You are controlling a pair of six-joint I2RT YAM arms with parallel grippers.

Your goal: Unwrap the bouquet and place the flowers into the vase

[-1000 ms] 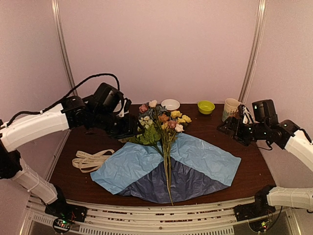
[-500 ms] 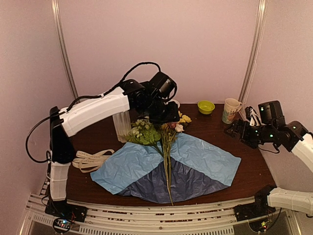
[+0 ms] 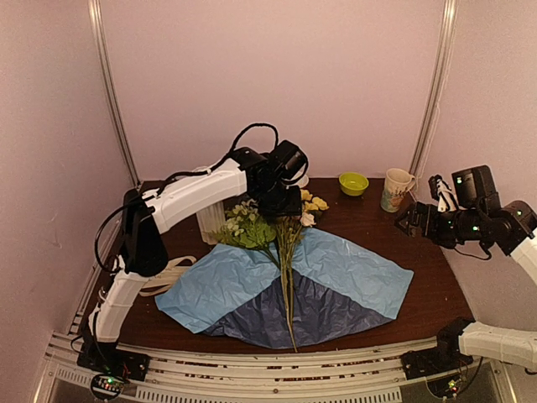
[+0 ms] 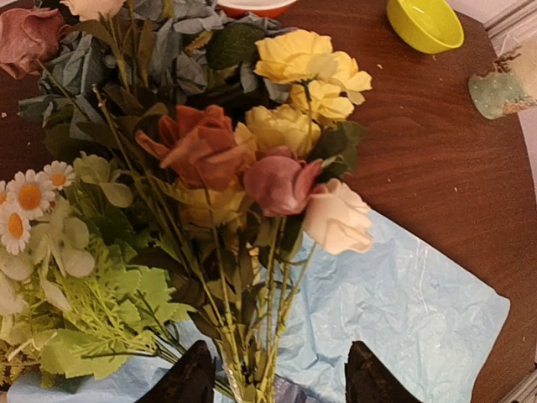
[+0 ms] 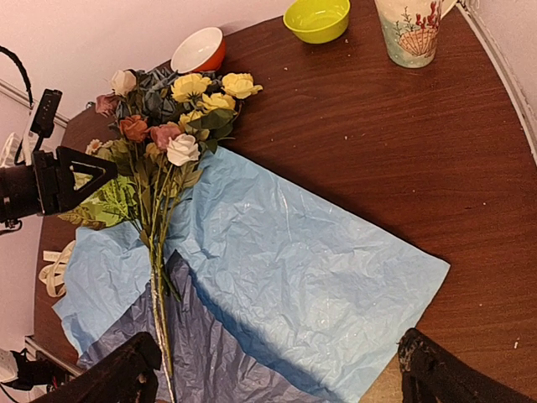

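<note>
The bouquet lies undone. Its light and dark blue paper [image 3: 352,273] [image 5: 319,260] is spread flat on the table, and the flowers [image 3: 285,217] [image 4: 277,180] [image 5: 168,138] lie on it with their heads toward the back. My left gripper [image 3: 284,204] [image 4: 281,382] hovers over the flower heads, open, its jaws on either side of the stems without touching them. The white ribbed vase [image 3: 210,222] stands upright at the back left, partly behind my left arm. My right gripper [image 3: 415,225] [image 5: 277,374] hangs wide open and empty, high over the right side of the paper.
A cream ribbon [image 3: 155,275] [image 5: 52,269] lies loose left of the paper. A patterned mug [image 3: 395,188] [image 5: 411,29], a green bowl [image 3: 353,182] [image 5: 317,18] and a white and orange bowl [image 5: 199,50] stand along the back edge. Bare dark table [image 3: 428,294] shows at right.
My left arm has swung from the left side of the table to above the flower heads, uncovering the vase. My right gripper has drawn back slightly to the right.
</note>
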